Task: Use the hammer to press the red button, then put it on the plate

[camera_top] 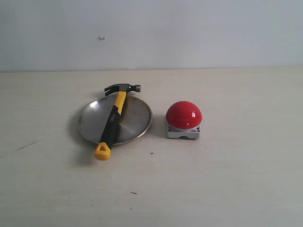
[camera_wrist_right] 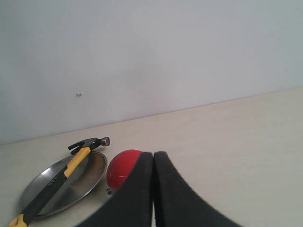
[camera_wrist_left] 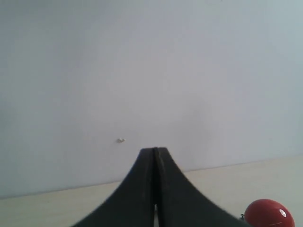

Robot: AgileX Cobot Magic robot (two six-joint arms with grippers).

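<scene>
The hammer [camera_top: 113, 118] lies across the silver plate [camera_top: 135, 120], its dark head past the far rim and its yellow end hanging over the near rim. The red button [camera_top: 183, 115] on its grey base stands on the table just right of the plate. Neither gripper shows in the exterior view. My left gripper [camera_wrist_left: 155, 151] is shut with nothing in it, held off the table; the red button [camera_wrist_left: 269, 213] shows at the frame's corner. My right gripper [camera_wrist_right: 154, 155] is also shut and empty, with the red button [camera_wrist_right: 120, 169], the hammer [camera_wrist_right: 71, 165] and the plate [camera_wrist_right: 83, 182] beyond it.
The pale wooden table [camera_top: 236, 179] runs back to a plain white wall [camera_top: 189, 33]. A small mark [camera_top: 101, 38] sits on the wall. Nothing else stands on the table.
</scene>
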